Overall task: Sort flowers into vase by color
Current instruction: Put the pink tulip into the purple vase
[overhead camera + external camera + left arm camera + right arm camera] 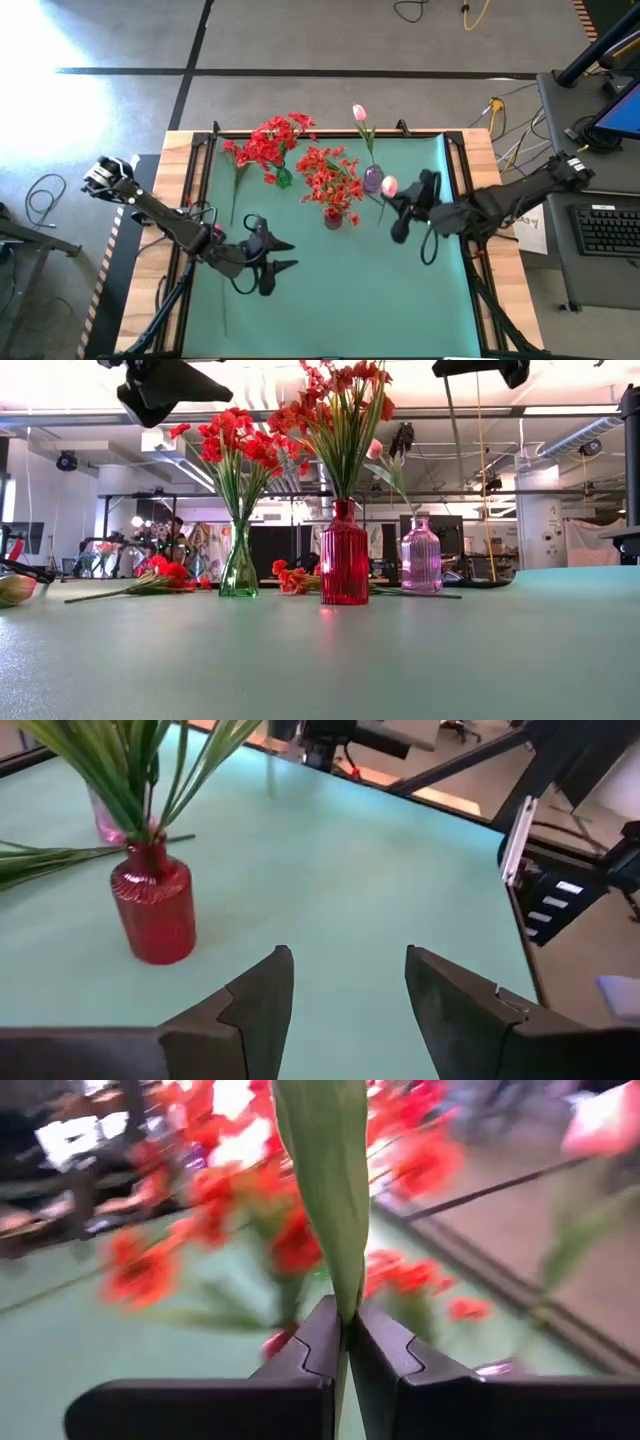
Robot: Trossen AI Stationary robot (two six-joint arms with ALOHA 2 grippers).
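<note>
Three vases stand at the far middle of the green mat (330, 310). The green vase (284, 178) holds red flowers (272, 140). The red vase (333, 217) holds orange-red flowers (330, 178). The purple-pink vase (373, 180) holds one pink tulip (359, 113). My right gripper (398, 207) is just right of the purple-pink vase, shut on another pink tulip whose bud (389, 185) shows beside it. My left gripper (288, 254) hovers open over the mat, near and left of the red vase (152, 910), with nothing between its fingers. My right gripper pinches the tulip's green leaf and stem (345, 1295) between its two shut fingers (320, 1345). The fingers reach in roughly level from the table's right and lie across the stem. The tulip is lifted clear of the mat, with its bud toward the far side.
A loose red flower (237, 158) lies on the mat at the far left, its stem toward the near edge. More loose blossoms (160, 575) lie behind the vases. A pinkish bud (15, 588) lies at the left. The near half of the mat is open.
</note>
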